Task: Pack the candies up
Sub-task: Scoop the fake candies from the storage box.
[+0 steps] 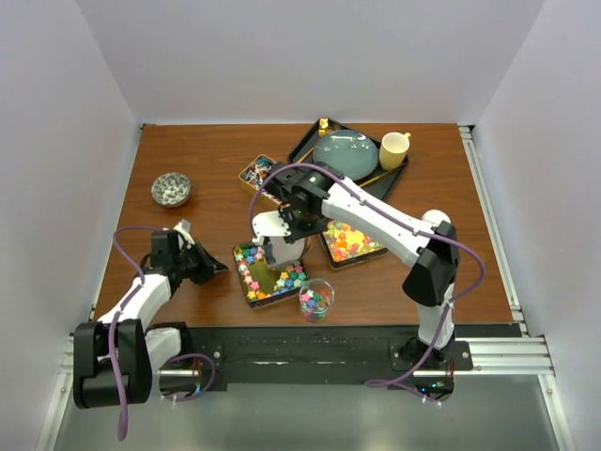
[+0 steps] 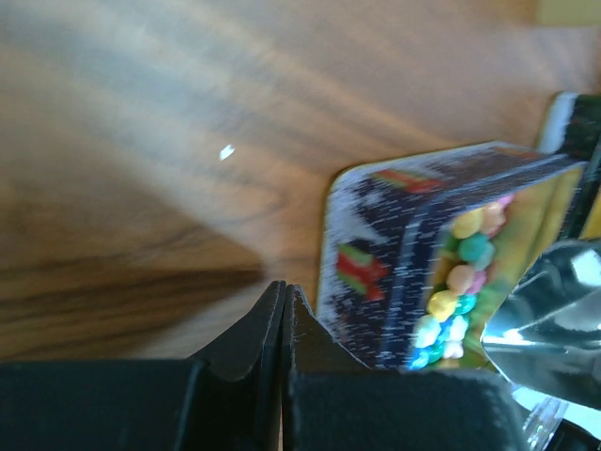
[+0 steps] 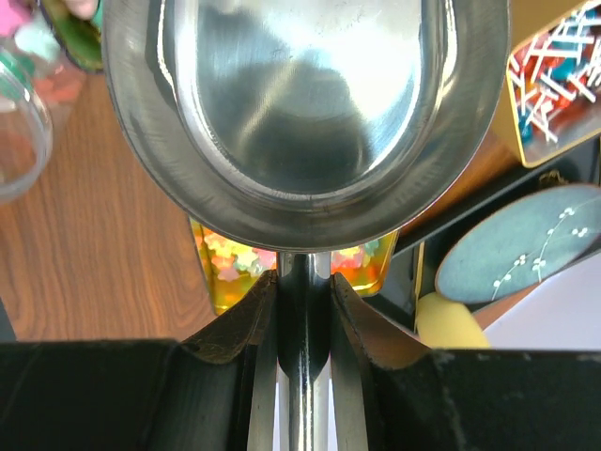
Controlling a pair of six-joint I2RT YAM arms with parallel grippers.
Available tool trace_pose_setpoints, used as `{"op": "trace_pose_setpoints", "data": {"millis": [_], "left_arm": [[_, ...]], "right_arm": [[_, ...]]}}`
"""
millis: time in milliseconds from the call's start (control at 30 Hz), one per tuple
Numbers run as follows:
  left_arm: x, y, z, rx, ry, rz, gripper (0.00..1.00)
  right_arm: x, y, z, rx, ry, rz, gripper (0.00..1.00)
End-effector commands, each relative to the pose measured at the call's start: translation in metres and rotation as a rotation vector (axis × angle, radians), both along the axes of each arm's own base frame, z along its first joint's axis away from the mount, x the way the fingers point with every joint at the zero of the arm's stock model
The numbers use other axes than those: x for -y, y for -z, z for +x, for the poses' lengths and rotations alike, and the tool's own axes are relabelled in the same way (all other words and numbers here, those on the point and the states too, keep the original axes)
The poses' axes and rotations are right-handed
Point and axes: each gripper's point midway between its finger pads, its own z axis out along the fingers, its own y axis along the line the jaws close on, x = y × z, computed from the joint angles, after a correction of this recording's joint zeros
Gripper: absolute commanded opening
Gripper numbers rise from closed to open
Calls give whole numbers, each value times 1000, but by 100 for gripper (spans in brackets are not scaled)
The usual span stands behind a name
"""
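My right gripper is shut on the handle of a steel scoop, whose bowl looks empty. In the top view the scoop hangs over the near tin of multicoloured chunky candies. A second tin holds orange-yellow-pink gummies, which also show in the right wrist view. A third tin holds red-white-blue wrapped candies. My left gripper is shut and empty on the table just left of the near tin; its fingertips are pressed together.
A small clear glass jar with a few candies stands in front of the tins. A bowl of grey bits sits at the far left. A black tray holds a blue plate and a yellow cup.
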Motion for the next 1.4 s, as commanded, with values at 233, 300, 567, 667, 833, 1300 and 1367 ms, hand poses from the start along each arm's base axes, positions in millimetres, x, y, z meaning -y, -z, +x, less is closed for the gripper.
{"op": "trace_pose_setpoints", "data": {"millis": [233, 300, 567, 667, 833, 1300, 1367], "left_arm": [[18, 20, -10, -63, 19, -32, 6], [20, 21, -8, -56, 26, -36, 7], [40, 28, -19, -90, 105, -36, 8], [45, 33, -26, -115, 122, -43, 9], [50, 36, -22, -90, 135, -48, 9], [61, 31, -5, -60, 150, -90, 12], [62, 26, -1, -42, 164, -84, 13]], "right_arm": [[60, 14, -36, -115, 36, -309, 0], [62, 18, -38, -125, 46, -320, 0], [48, 32, -32, -133, 80, -333, 0], [44, 40, -31, -144, 96, -344, 0], [34, 58, -34, -192, 131, -351, 0], [-18, 92, -61, -369, 258, -219, 0], [-27, 91, -58, -365, 283, -159, 0]]}}
